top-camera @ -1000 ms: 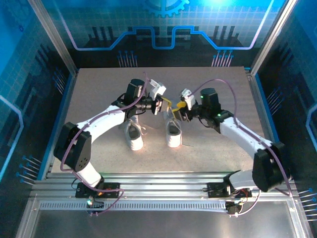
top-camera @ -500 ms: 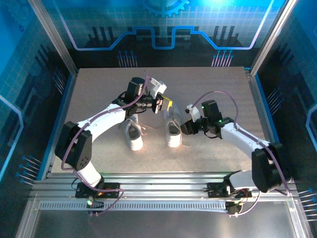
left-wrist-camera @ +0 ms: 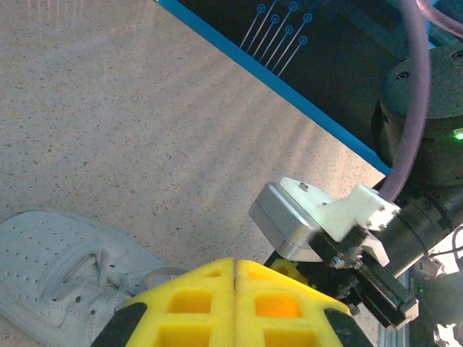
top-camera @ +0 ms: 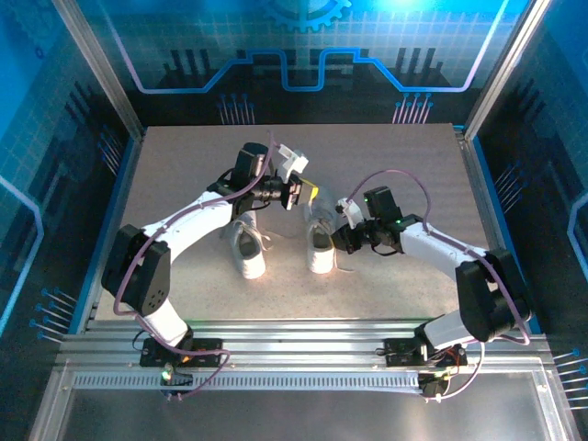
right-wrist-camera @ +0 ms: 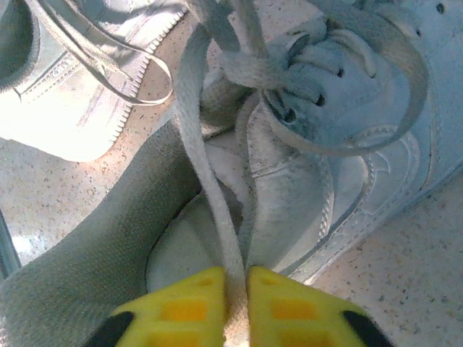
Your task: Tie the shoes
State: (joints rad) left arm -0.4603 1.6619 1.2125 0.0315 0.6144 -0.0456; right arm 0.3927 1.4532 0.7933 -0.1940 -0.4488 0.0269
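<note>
— Looking down from above, where do the shoes stand?
— Side by side near the middle of the speckled surface (top-camera: 184, 165); the left shoe (top-camera: 248, 252) stands a little apart from the right shoe (top-camera: 321, 250); both are white, and a loose lace end trails beside the right one.
— And the right gripper (top-camera: 341, 238)?
— Low at the outer side of the right shoe, just beside its opening; the wrist view shows its yellow jaws pinching a flat white lace (right-wrist-camera: 206, 181); that lace runs up from the jaws, across the grey lining of the opening, to the lacing at the shoe's throat; the other shoe lies at the upper left of that view.
— What about the left gripper (top-camera: 309, 194)?
— Held above the surface, just past the far end of the right shoe and near the right arm's wrist (left-wrist-camera: 325, 231); its own camera shows the yellow jaws pressed together, the seam between them closed; whether a lace is caught in that seam I cannot tell; a white shoe with a perforated toe lies at the lower left there; which of the pair it is I cannot tell.
</note>
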